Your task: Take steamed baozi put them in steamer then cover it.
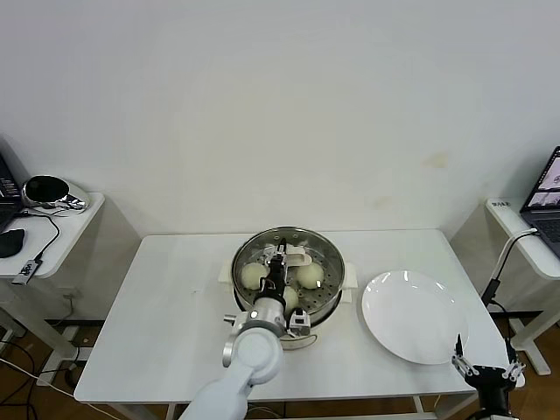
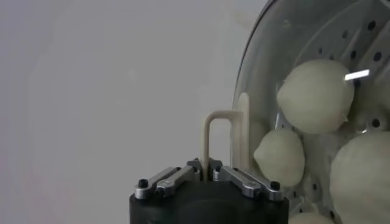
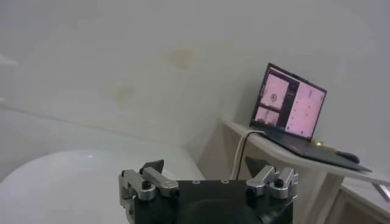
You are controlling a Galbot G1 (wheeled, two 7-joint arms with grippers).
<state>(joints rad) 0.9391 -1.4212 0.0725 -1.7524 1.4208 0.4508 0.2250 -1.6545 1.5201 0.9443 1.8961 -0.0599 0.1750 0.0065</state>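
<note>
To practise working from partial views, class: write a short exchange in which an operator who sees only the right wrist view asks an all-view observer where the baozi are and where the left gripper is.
Operator: My right wrist view shows only part of a plate and a laptop. Where are the baozi?
Observer: The head view shows at least three baozi inside the steamer, lying on its perforated tray.
Operator: And where is the left gripper?
Observer: The left gripper hangs over the middle of the steamer, above the buns.
</note>
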